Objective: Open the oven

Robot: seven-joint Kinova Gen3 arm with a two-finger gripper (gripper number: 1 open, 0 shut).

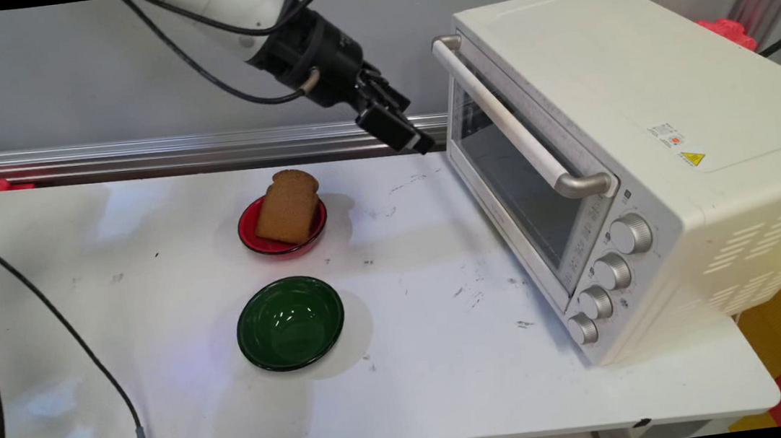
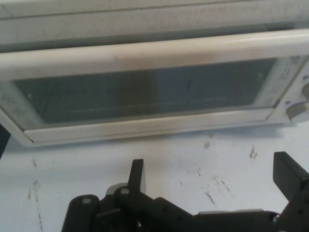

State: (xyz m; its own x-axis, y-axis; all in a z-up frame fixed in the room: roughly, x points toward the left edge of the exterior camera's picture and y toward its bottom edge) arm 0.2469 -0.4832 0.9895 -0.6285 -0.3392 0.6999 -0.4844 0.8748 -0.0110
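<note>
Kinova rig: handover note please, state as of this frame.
Gripper: open, holding nothing, raised above the white table near its far edge, facing the closed glass door of the white toaster oven, just left of the door's long pale bar handle.
Brown slice of bread leans in the small red bowl at table centre.
Empty dark green glass bowl sits just in front of the red one, apart from it.
Oven door shut; bread untouched.

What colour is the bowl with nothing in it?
The empty bowl is dark green. It shows best in the main view, in front of the red bowl holding bread.
</note>
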